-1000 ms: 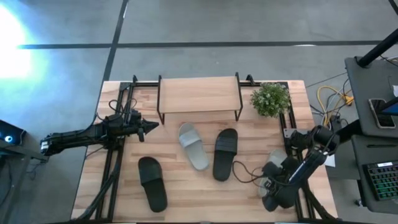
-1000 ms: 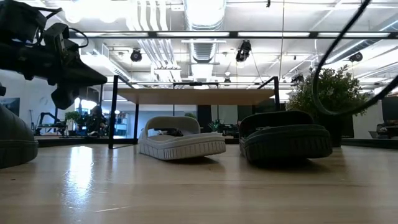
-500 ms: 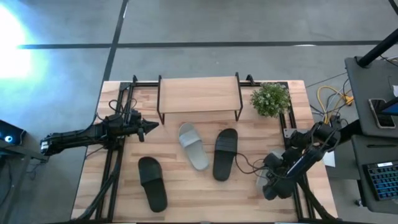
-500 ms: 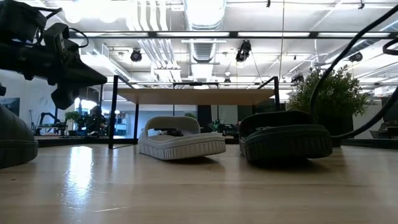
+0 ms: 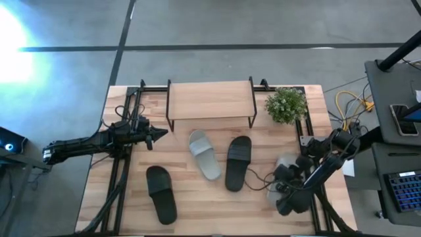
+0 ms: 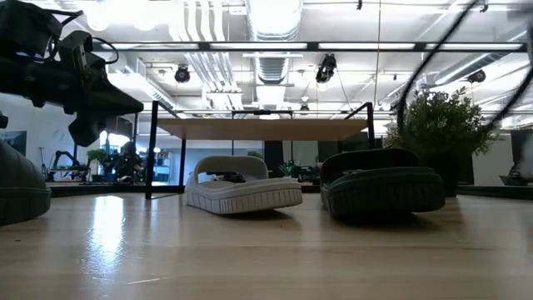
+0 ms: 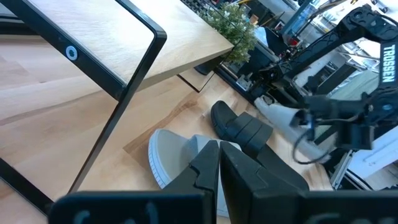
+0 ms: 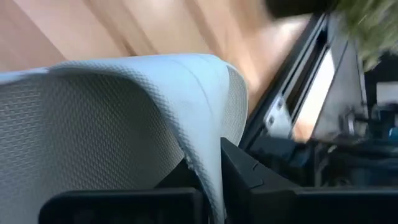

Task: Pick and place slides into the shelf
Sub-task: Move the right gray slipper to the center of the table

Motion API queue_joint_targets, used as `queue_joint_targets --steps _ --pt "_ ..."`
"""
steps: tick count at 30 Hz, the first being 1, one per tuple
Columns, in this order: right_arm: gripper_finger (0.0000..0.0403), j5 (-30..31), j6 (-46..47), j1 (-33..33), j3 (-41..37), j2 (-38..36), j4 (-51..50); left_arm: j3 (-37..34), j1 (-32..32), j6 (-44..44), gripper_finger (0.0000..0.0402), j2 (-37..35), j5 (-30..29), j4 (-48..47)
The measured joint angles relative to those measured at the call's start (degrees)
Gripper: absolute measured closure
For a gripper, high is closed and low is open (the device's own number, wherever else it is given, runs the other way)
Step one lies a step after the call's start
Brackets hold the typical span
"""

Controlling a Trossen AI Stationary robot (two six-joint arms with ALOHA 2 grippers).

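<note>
Grey slide [image 8: 124, 124] pinched in right tool [image 5: 281, 186], lower right of the high view, near the worktop [image 5: 217, 210] edge. Second grey slide [image 5: 204, 153] and two black slides [image 5: 238, 162] [image 5: 162, 193] lie mid-frame, below the shelf [image 5: 210, 100]. Left tool [image 5: 156, 136] closed, empty, left of shelf.

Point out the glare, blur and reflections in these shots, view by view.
High view: white glare blows out the floor at the left edge. Low view: ceiling lights reflect off the tabletop. Right wrist view: the grey slide fills the frame, the plant behind smeared. Left wrist view: the right arm blurred.
</note>
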Motion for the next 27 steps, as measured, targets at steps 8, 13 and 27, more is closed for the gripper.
queue_joint_targets --steps 8,13,27 --pt "0.0389 17.9 -17.7 -3.3 16.6 -0.9 0.1 0.0 0.0 0.0 0.0402 0.0 0.0 0.0" --pt "0.039 30.3 -28.4 -9.6 23.8 -1.0 0.5 0.0 0.0 0.0 0.0402 0.0 0.0 0.0" --pt "0.039 9.0 -76.0 -33.9 27.4 -3.4 33.8 0.0 0.0 0.0 0.0402 0.0 0.0 0.0"
